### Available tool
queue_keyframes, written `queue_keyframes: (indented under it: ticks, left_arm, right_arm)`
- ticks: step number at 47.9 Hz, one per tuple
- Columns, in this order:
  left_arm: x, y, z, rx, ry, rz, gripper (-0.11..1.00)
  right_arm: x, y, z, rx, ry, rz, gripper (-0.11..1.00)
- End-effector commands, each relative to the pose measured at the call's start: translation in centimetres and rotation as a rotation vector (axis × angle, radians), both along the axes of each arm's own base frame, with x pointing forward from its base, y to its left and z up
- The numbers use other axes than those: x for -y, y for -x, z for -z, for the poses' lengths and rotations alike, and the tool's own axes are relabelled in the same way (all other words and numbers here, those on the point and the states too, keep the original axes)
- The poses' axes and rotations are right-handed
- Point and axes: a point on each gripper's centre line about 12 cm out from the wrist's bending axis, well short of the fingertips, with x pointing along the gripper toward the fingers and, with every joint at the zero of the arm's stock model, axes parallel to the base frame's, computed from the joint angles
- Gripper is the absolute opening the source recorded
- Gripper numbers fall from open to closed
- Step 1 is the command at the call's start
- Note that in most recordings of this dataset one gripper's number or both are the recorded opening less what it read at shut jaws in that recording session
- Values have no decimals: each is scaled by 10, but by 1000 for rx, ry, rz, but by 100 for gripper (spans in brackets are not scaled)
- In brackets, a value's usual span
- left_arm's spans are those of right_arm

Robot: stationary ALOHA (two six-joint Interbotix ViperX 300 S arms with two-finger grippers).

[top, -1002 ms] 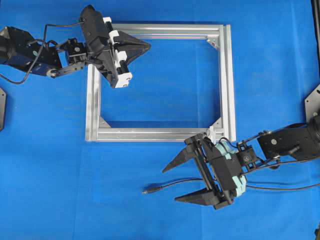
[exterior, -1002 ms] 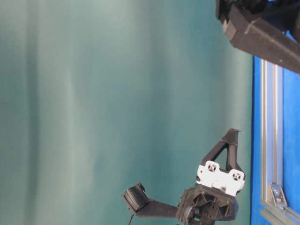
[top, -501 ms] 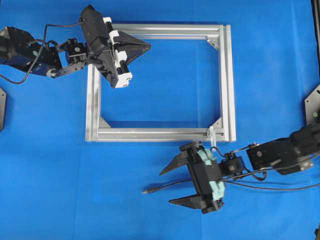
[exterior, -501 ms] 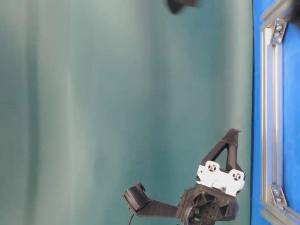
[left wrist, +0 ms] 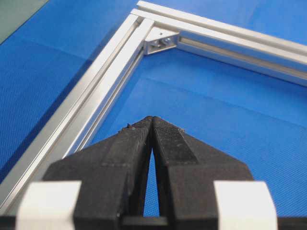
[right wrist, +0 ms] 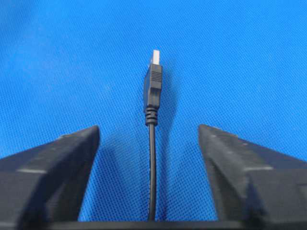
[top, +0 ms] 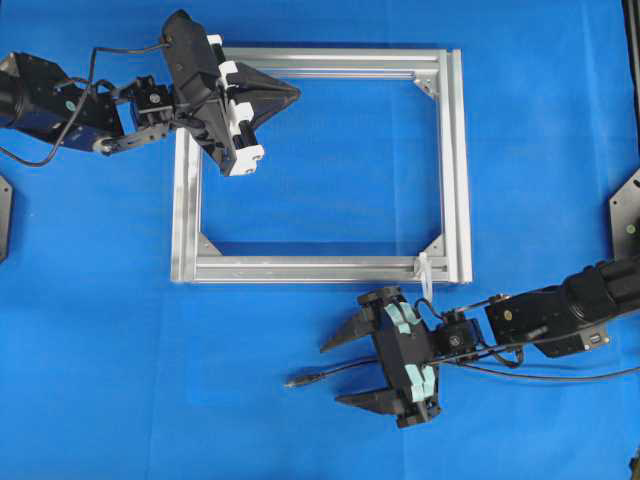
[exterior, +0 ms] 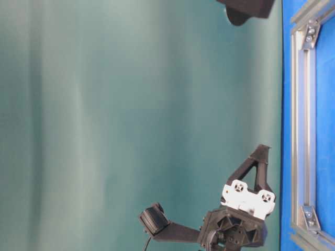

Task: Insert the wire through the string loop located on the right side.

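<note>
Two arms share a blue mat (top: 100, 330), and the biggest thing on it is the square aluminium frame (top: 185, 200), lying flat toward the far side. The left gripper (top: 290, 93) hangs over the frame's far-left corner with its jaws pressed fully together and nothing between them; the left wrist view shows only the blue mat and the frame's corner behind the tips.

The right gripper (top: 335, 372) sits on the near side of the frame, toward the right, pointing left. Its jaws are spread and hold nothing yet, and its fingers (right wrist: 53, 163) flank the wire (top: 340, 371) without touching it. From there the wire trails off to the right across the mat, while its plug, metal tip leading, lies just past the fingertips on the left.

The string loop (top: 424, 272), smallest of all, hangs whitely off the frame's near rail by its right corner, near the gripper's body.

The step in hand looks to be picking up the wire. For a good grip, the jaws should close just behind the plug, keeping the cable centred, so a short stiff length sticks out to steer. Held too far back, the tip would probably droop and miss so small a loop.
</note>
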Motion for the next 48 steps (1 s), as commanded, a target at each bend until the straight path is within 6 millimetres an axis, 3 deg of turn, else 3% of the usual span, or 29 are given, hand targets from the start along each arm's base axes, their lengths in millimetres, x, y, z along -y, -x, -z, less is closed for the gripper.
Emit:
queue_keyframes:
  ticks: [1, 8, 14, 31, 48]
  left_arm:
    - [-1, -1, -13, 37, -15, 2, 0]
    - [-1, -1, -13, 36, -15, 1, 0]
    - [-1, -1, -13, 36, -15, 2, 0]
    - [-1, -1, -13, 36, -15, 2, 0]
    - [-1, -1, -13, 36, -15, 1, 0]
  right_arm:
    - [-4, -4, -10, 31, -9, -5, 56]
    - [-3, -3, -10, 29, -4, -7, 18]
    - [-3, -3, -10, 30, -6, -5, -2]
    - [-4, -5, -14, 42, -10, -6, -4]
    - [-5, -3, -65, 57, -22, -21, -4]
